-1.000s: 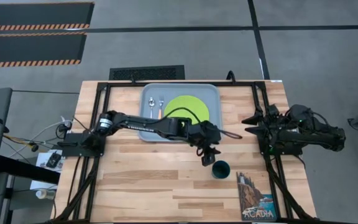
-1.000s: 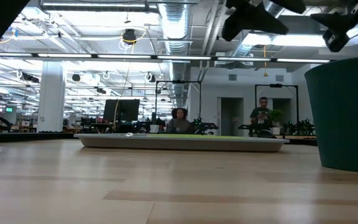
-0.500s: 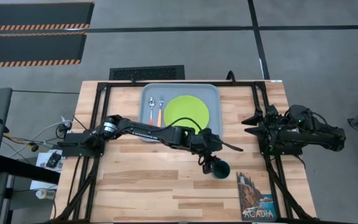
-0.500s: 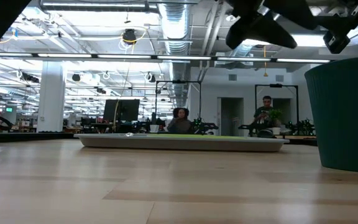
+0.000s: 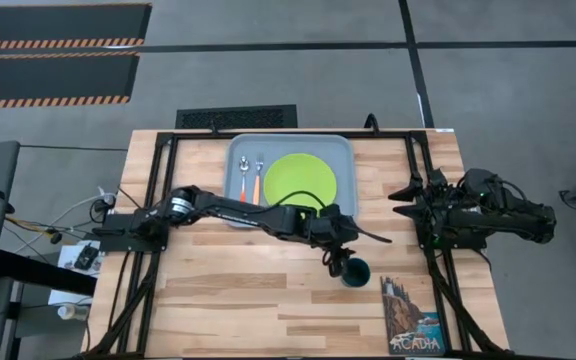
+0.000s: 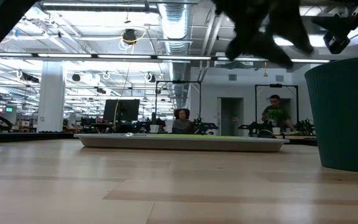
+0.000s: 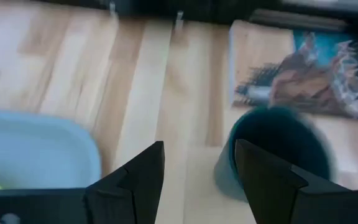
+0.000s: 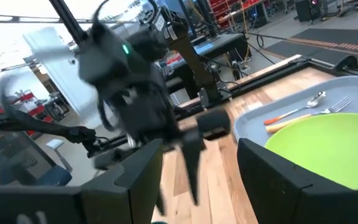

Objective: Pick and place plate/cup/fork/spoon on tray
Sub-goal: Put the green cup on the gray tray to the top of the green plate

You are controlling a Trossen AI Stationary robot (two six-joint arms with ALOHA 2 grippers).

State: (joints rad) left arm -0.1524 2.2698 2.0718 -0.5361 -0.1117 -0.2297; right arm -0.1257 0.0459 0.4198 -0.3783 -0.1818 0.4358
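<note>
The cup (image 5: 356,271) is located in front of the tray's right end. The left gripper (image 5: 337,264), fingers spread apart, is positioned just beside it, over its rim. The right gripper (image 5: 405,200), fingers parted, is parked at the right edge.

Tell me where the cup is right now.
In the high view the cup stands on the bare table, off the tray, beside the picture book, with the left pincer at its rim.

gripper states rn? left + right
Left gripper: jaws open, empty, beside the cup.
Right gripper: jaws open, empty, parked at the right side of the table.
</note>
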